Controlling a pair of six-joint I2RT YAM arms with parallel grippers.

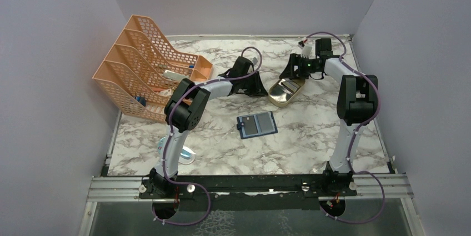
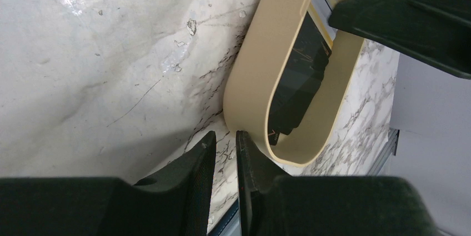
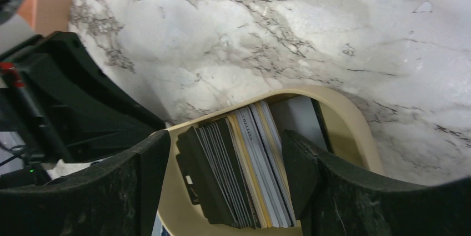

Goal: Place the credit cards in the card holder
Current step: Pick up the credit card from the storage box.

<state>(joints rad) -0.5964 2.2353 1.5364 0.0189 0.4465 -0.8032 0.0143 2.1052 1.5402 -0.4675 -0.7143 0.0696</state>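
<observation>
The credit cards [image 3: 239, 169] stand on edge as a stack in the tan oval tray [image 3: 344, 119]: dark grey ones, a yellow one, pale ones. My right gripper [image 3: 225, 147] is open and straddles the stack, its right finger against the pale side and its left finger a little apart. The left gripper [image 2: 226, 139] sits low on the marble at the tray's [image 2: 250, 80] left end, with a narrow gap between its fingers holding nothing. The navy card holder [image 1: 256, 124] lies open and flat on the table in front of the tray [image 1: 286, 93].
An orange mesh file rack [image 1: 144, 69] stands at the back left with small items in it. A pale round object [image 1: 186, 154] lies by the left arm's base. Walls close in on both sides.
</observation>
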